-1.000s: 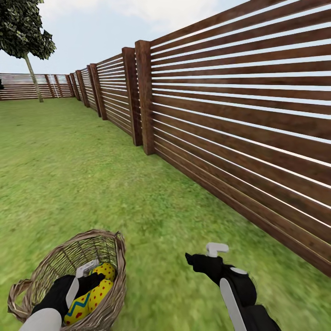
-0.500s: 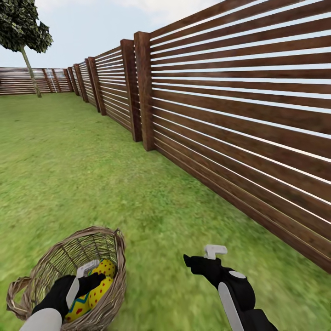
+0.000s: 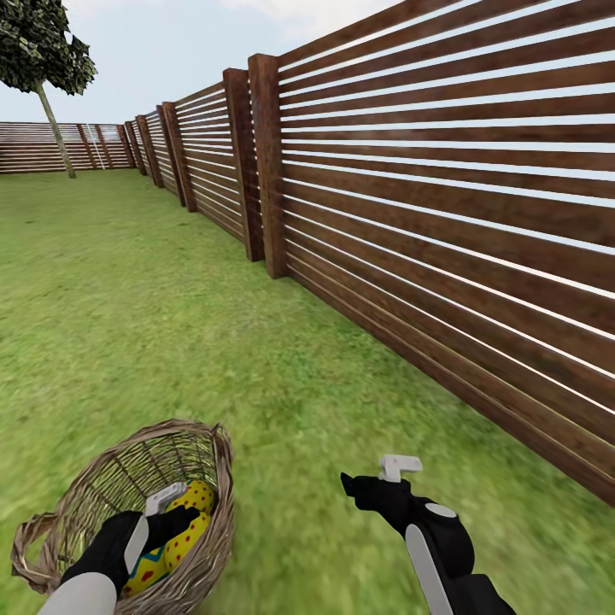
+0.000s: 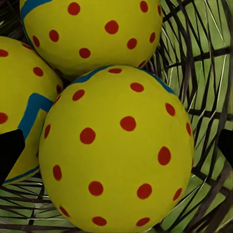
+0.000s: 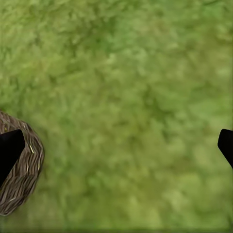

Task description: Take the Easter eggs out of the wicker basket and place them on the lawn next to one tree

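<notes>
**Left gripper down among the eggs in the basket, right gripper idle over grass**

Little has moved in the last half second: both arms hold the same places, and the picture has barely shifted, while a second ago the fence and tree sat slightly lower in view.

Head view: the wicker basket sits on the lawn at the lower left. The left gripper, black with a white fingertip, reaches down inside the basket rim and touches the Easter eggs, yellow with red dots and a blue-edged zigzag. The right gripper hangs over bare grass, well apart from the basket, one white finger and one black finger spread. A dark slatted wooden fence runs along the right side of the garden. Far off at the upper left stands a tree with a slim pale trunk.

Left wrist view: three eggs crowd together inside the woven basket wall. The nearest egg lies squarely between the jaws, whose dark tips stand wide apart at either side of it, not closed on it. A second egg lies just beyond it, a third beside one jaw, touching the nearest egg.

Right wrist view: mottled grass lies between the jaws, which stand wide apart. A piece of the basket rim shows just beside one jaw tip.
</notes>
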